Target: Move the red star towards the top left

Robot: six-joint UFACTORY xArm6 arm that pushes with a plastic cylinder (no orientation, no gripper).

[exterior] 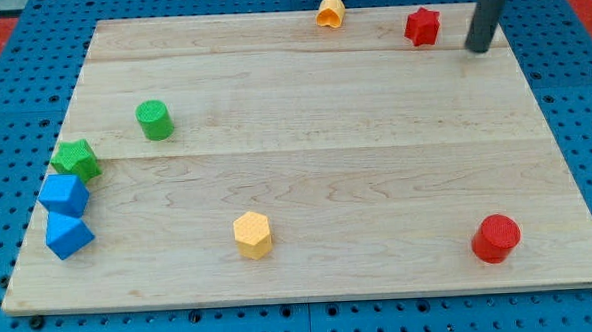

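The red star (422, 26) lies near the view's top right of the wooden board (304, 126). My tip (479, 48) is the lower end of the dark rod, just to the right of the red star and slightly lower in the view, with a small gap between them.
An orange block (330, 11) sits at the top edge, left of the star. A green cylinder (155, 120), a green star (77, 160) and two blue blocks (64, 195) (68, 236) are at the left. A yellow hexagon (252, 234) is at bottom centre, a red cylinder (495, 237) at bottom right.
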